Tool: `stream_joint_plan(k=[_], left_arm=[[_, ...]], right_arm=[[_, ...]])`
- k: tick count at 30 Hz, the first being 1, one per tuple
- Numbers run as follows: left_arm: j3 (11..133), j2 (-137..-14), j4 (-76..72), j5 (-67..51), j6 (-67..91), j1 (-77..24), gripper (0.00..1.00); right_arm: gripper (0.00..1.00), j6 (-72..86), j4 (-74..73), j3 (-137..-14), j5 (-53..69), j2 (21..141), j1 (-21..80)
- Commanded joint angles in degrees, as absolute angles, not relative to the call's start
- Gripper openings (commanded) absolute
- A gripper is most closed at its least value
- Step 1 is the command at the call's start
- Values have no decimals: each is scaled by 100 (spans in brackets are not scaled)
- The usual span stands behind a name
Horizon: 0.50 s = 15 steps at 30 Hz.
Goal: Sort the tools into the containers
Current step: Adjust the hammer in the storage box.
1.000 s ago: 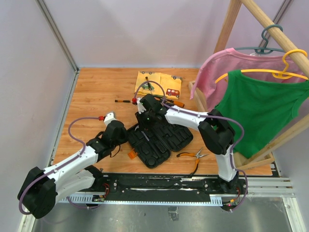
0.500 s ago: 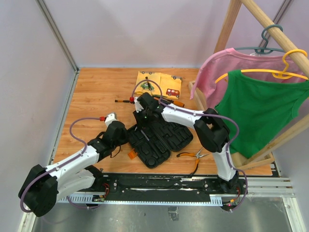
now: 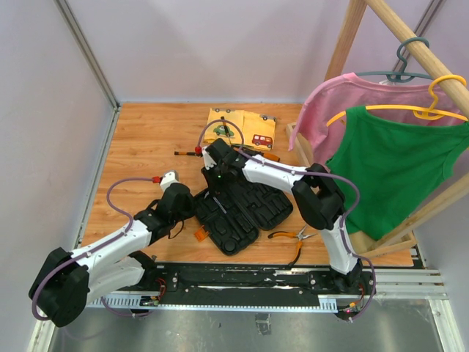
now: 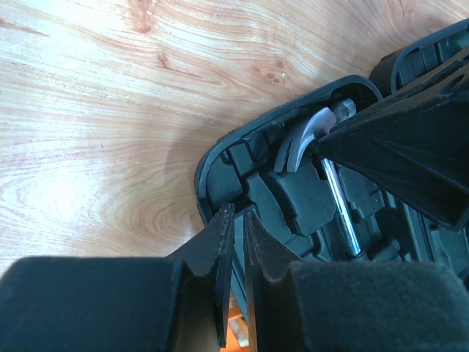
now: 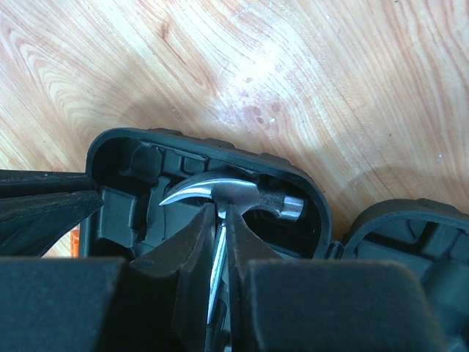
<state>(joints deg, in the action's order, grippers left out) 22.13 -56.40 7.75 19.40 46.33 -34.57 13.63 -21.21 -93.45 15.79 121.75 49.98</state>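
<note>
Left gripper: fingers all but closed, only a thin slit between them. Tips sit on the left rim of the case, lower middle of its own view. Can't tell if the rim is actually pinched. The orange latch shows through the slit at the bottom edge.

The case lies opened out flat on the table, centre of the top view, both halves facing up. The left half holds the hammer. In the right wrist view its head is at the far end of the shell, claw pointing frame-left, steel shaft running down a moulded slot toward the camera. It's the only tool I can make out inside.

Right gripper: clamped on the shaft just under the head, one finger each side, both touching it.

Outside the case, top view:
- thin screwdriver up-left of the case
- orange-handled screwdriver up-right, just below the yellow cloth
- pliers on the wood near the case's lower right

View differences:
- Only the wrist cameras show the hammer head and the grip. From above the right arm covers them, leaving a sliver of shaft.
- Only the top view shows the loose tools and the rack with its shirts at right.
</note>
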Motion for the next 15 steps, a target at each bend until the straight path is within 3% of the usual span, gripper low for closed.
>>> stream_joint_plan(k=[1, 15], left_arm=[[2186, -5685, 589, 1936, 4523, -3437, 14], [2151, -5753, 455, 1856, 4503, -3437, 12]], right_arm=[[12, 1193, -2867, -9471, 1224, 12599, 5068], [12, 1027, -3508, -9872, 1342, 12913, 5149]])
